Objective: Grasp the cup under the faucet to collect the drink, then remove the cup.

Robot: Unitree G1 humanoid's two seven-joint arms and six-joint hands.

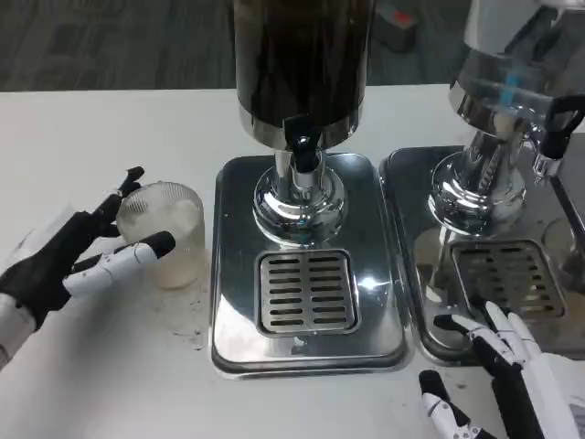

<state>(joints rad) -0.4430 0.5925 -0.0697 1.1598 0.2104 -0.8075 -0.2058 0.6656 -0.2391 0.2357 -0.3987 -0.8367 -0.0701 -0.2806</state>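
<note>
left hand [69,261] wraps clear ribbed plastic cup [164,233] w/ fingers front & back, not yet gripping it, on white table [91,137] left of steel drip tray [306,265], not under black faucet [302,137]. right hand [503,375] spread, holding nothing.

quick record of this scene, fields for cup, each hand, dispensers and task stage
cup: clear ribbed cup upright on the white table, left of the dark dispenser
left hand: left hand with fingers around the cup
right hand: right hand open, at the second dispenser's tray
drip grate: drip grate bare
task stage: cup not yet under the faucet
</note>
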